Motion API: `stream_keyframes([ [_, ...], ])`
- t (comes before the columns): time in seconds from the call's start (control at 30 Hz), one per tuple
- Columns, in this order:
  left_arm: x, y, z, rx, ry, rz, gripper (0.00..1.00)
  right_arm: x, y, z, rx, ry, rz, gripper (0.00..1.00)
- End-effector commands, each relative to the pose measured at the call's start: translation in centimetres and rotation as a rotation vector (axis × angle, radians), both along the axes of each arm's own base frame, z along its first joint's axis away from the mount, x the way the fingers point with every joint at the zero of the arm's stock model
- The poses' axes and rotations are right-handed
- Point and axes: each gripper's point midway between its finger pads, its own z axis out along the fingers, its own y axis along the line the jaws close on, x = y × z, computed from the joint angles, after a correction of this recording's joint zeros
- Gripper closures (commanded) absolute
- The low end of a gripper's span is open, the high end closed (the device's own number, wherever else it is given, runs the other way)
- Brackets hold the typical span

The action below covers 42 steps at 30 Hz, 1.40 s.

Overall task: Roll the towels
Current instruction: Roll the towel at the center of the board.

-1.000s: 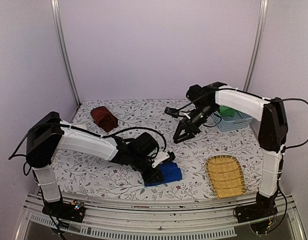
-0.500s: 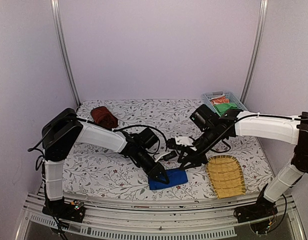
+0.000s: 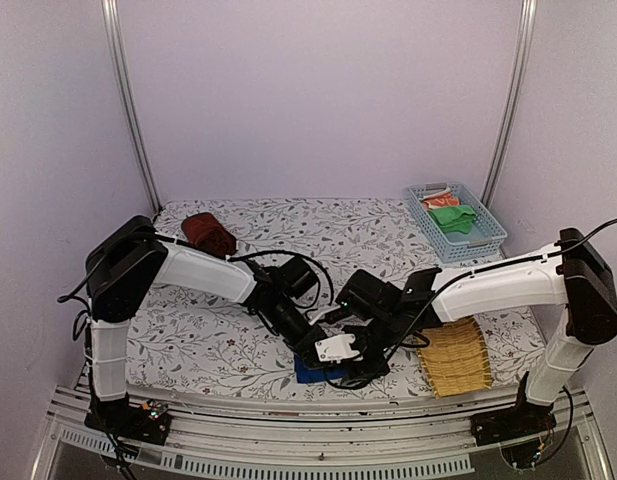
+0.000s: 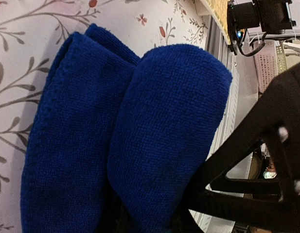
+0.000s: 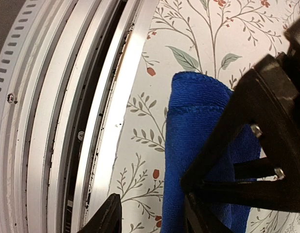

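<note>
– From above: spotted blue towel point(image 3: 306, 373) beneath left gripper point(image 3: 316, 354), right gripper point(image 3: 348, 368) crowding beside it.
– Left wrist: pinched on a raised fold. Right wrist: half open, straddling the towel's end. Likely risked a clash, loosening the fold.

**Near Edge Crowded, Middle Open**

The left gripper point(image 3: 310, 358) and right gripper point(image 5: 153, 216) crowd the blue towel point(image 4: 154, 126) at the near edge. A woven tray point(image 3: 458, 360) fills the near right corner, a blue basket point(image 3: 466, 250) the far right, a red towel point(image 3: 209, 236) the far left. The middle lies open.
</note>
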Motion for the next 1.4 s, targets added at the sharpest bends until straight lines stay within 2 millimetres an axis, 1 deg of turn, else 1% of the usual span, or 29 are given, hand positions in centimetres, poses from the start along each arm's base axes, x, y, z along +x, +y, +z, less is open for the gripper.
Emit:
stream_keyframes([
  [0.0,-2.9,4.7,-5.6,0.275,0.108,0.009,0.94,1.7,0.0,-2.5,-0.045,-0.121,-0.033,0.54],
  [0.13,-2.7,4.7,-5.5,0.269,0.088,0.0,0.89,1.4,-0.7,-4.1,-0.081,-0.144,-0.032,0.54],
  [0.2,-2.5,4.6,-5.3,0.261,0.074,-0.002,0.85,1.8,-1.2,-5.0,-0.11,-0.177,-0.045,0.54],
  [0.23,-2.4,4.7,-5.3,0.26,0.069,0.001,0.85,2.0,-1.2,-5.1,-0.112,-0.197,-0.053,0.54],
  [0.3,-2.3,4.7,-5.3,0.259,0.07,0.002,0.85,2.2,-1.1,-4.1,-0.089,-0.214,-0.059,0.54],
  [0.4,-2.3,4.8,-5.5,0.264,0.079,0.005,0.85,1.7,-0.2,-1.0,-0.009,-0.205,-0.039,0.54],
  [0.47,-2.3,4.8,-5.6,0.267,0.082,0.006,0.85,1.4,0.2,0.8,0.025,-0.197,-0.024,0.54],
  [0.53,-2.3,4.9,-5.7,0.27,0.081,0.007,0.85,1.5,0.3,1.7,0.029,-0.201,-0.031,0.54],
  [0.6,-2.4,4.9,-5.8,0.272,0.082,0.009,0.85,1.9,0.0,1.8,0.016,-0.22,-0.042,0.53],
  [0.77,-2.4,5.0,-5.7,0.272,0.083,0.011,0.85,2.7,-0.6,0.6,-0.019,-0.262,-0.068,0.5],
  [0.93,-2.6,5.1,-5.8,0.269,0.087,0.005,0.85,3.3,-1.5,-2.6,-0.1,-0.273,-0.093,0.48],
  [1.03,-2.7,5.1,-5.7,0.263,0.092,0.002,0.84,3.0,-1.8,-4.1,-0.121,-0.254,-0.086,0.48],
  [1.1,-2.7,5.0,-5.6,0.26,0.089,0.001,0.83,2.4,-2.0,-4.9,-0.128,-0.223,-0.072,0.52],
  [1.13,-2.6,5.0,-5.4,0.255,0.084,0.002,0.82,2.1,-2.0,-5.3,-0.132,-0.209,-0.069,0.56],
  [1.2,-2.1,4.8,-5.1,0.243,0.059,0.016,0.79,1.8,-2.2,-6.0,-0.145,-0.189,-0.061,0.68],
  [1.23,-1.7,4.9,-4.8,0.237,0.042,0.029,0.75,1.5,-2.4,-6.3,-0.152,-0.179,-0.055,0.73],
  [1.27,-1.3,5.1,-4.4,0.227,0.029,0.049,0.68,1.3,-2.5,-6.4,-0.156,-0.168,-0.048,0.76],
  [1.3,-0.7,5.1,-3.9,0.209,0.004,0.074,0.52,1.2,-2.7,-6.5,-0.157,-0.154,-0.043,0.78],
  [1.33,0.0,5.3,-3.3,0.187,-0.018,0.107,0.11,1.0,-2.8,-6.6,-0.158,-0.136,-0.037,0.8],
  [1.37,0.7,5.5,-2.9,0.167,-0.036,0.136,0.03,0.8,-2.9,-6.5,-0.155,-0.108,-0.033,0.8],
])
